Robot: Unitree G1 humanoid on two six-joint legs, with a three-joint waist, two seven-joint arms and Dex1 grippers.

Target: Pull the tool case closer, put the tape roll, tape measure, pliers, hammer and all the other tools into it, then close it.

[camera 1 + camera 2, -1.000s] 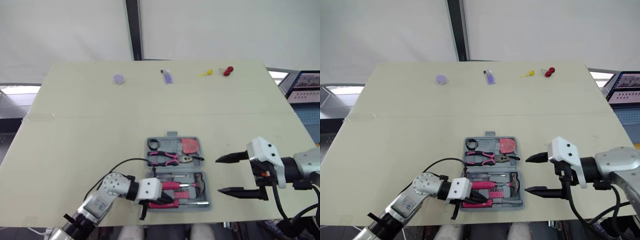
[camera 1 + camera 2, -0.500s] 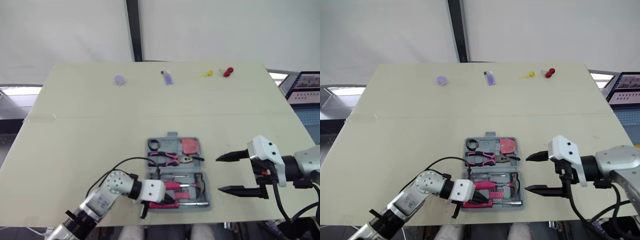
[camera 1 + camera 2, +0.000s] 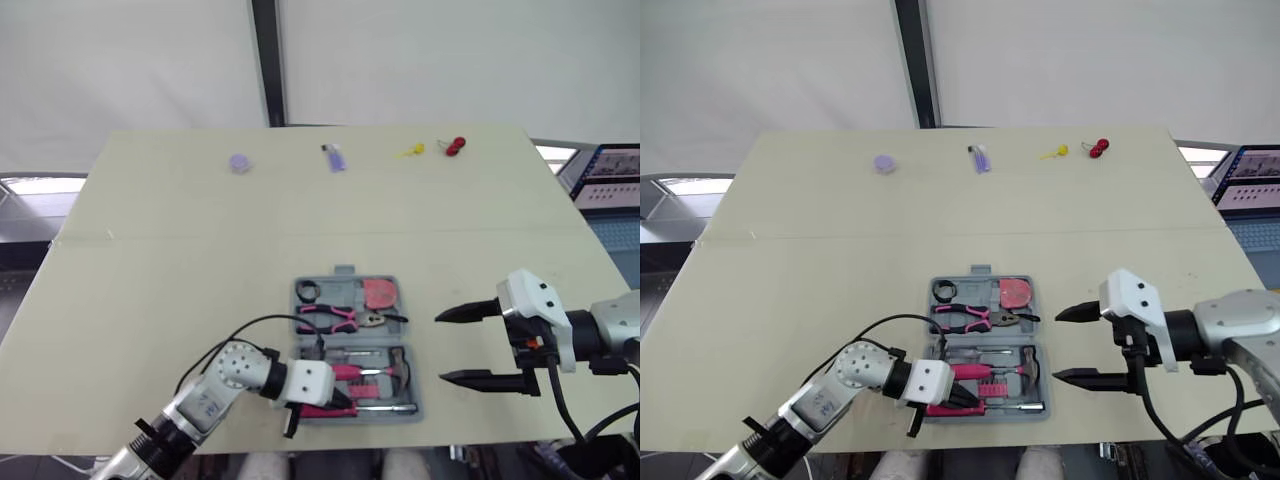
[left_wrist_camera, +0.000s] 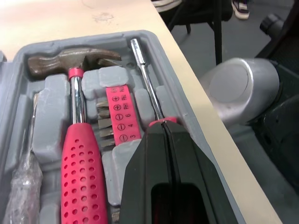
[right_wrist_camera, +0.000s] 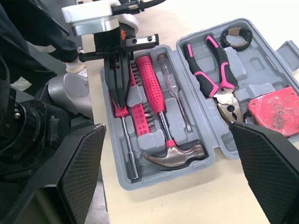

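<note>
grey plastic tool case (image 5: pixel 261 77) lies open and flat near the front edge of the pale yellow tabletop (image 3: pixel 200 220), between the two arms. seated in its moulded slots: black tape roll (image 5: pixel 236 37), red tape measure (image 5: pixel 275 109), pink-handled pliers (image 5: pixel 215 70), pink-gripped hammer (image 4: pixel 79 135), pink bit strip (image 4: pixel 119 116) and a long-shafted pink-handled screwdriver (image 4: pixel 145 79).

change noted: over the last second the left gripper (image 3: pixel 335 398) has advanced further across the near row. it now rests over the screwdriver handle with its fingers pressed together, nothing visibly clamped between them. the right gripper (image 3: pixel 438 347) has kept its station just right of the case, fingers spread wide, holding nothing.

assessment: loading appears finished, the left arm likely pressing the last tool home. folding the case shut remains.

surroundings: four small items sit along the far edge, well apart from the case: lilac (image 3: pixel 238 160), purple (image 3: pixel 336 156), yellow (image 3: pixel 410 150), red (image 3: pixel 457 145); their nature cannot be told. white wall panels with a dark post (image 3: pixel 264 60) stand behind; a screen (image 3: pixel 615 170) shows at right.
</note>
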